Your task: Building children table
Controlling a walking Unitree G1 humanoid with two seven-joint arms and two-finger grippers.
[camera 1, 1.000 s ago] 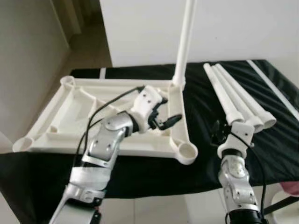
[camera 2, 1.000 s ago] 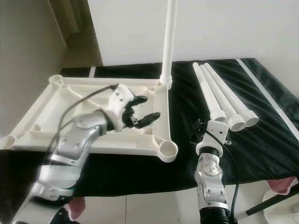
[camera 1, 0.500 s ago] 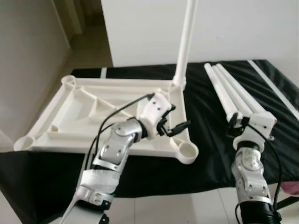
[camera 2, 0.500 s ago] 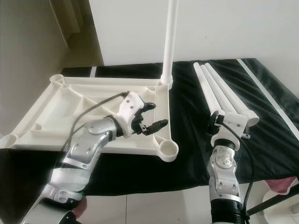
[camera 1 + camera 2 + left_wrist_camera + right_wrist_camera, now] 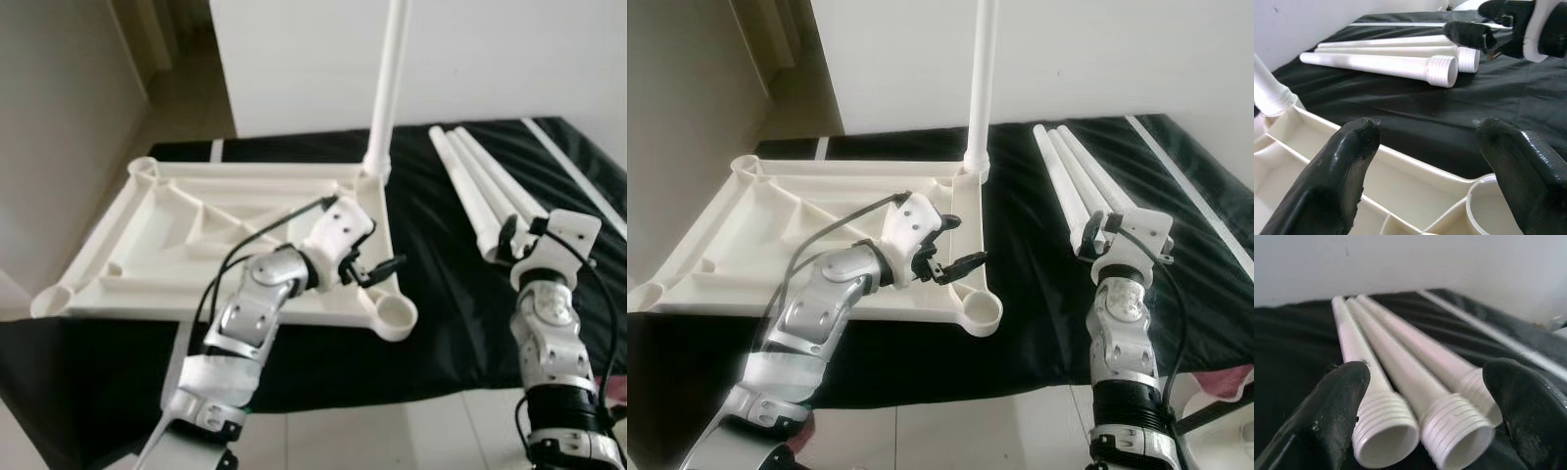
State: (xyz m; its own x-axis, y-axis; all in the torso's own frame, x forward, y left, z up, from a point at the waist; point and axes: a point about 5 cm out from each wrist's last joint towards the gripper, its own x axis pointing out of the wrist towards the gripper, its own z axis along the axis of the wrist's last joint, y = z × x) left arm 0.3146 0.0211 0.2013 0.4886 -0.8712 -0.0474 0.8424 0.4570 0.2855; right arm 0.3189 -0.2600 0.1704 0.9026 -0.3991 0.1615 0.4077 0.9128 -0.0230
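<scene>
The cream tabletop point(image 5: 162, 257) lies upside down on a black cloth. One white leg point(image 5: 389, 78) stands upright in its far right corner socket. Three loose white legs point(image 5: 480, 191) lie side by side on the cloth to the right, threaded ends towards me. My left gripper point(image 5: 374, 264) hovers open over the tabletop's right rim, just behind the vacant near right socket point(image 5: 394, 313); the left wrist view shows its fingers point(image 5: 1337, 171) spread above that rim. My right gripper point(image 5: 509, 235) is open at the legs' threaded ends point(image 5: 1400, 431), straddling them without holding any.
The black cloth point(image 5: 441, 294) covers the low platform and ends at a front edge near my arms. A white wall point(image 5: 490, 59) rises right behind. Tiled floor point(image 5: 323, 441) lies below, with a pink object point(image 5: 1225, 382) at the lower right.
My left gripper has shifted only slightly right, near the tabletop's right rim. My right arm has swung right and forward, up to the threaded ends of the loose legs.
</scene>
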